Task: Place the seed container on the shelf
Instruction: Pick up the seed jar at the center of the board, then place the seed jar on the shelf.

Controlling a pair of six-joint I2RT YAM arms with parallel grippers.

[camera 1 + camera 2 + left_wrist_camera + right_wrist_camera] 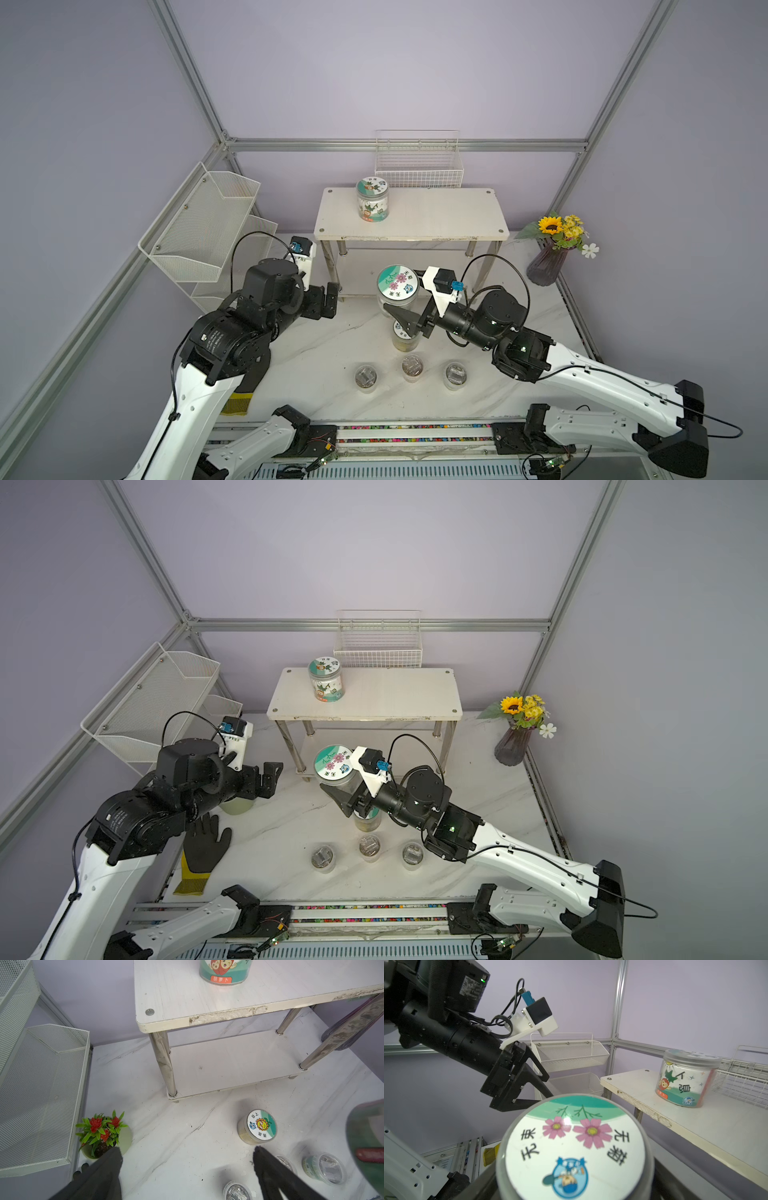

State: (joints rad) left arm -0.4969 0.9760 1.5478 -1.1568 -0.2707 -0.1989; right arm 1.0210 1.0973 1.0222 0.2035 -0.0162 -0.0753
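1. The right fingers (401, 319) are clamped on the clear plastic seed container (397, 282), the one with pink flowers on its round white-and-green lid.
2. That seed container is up off the white marble surface (328, 370), just in front of the white two-tier shelf (436, 216) with chrome legs. It's not on either board.
3. The left fingers (266, 1165) are spread wide with nothing between them, near the shelf's front left leg.
4. A second clear jar with a cartoon label (372, 199) stands upright on the shelf's top board, towards its back left corner.
5. Three small clear tubs (412, 365) sit in a row on the surface, nearer the robot.
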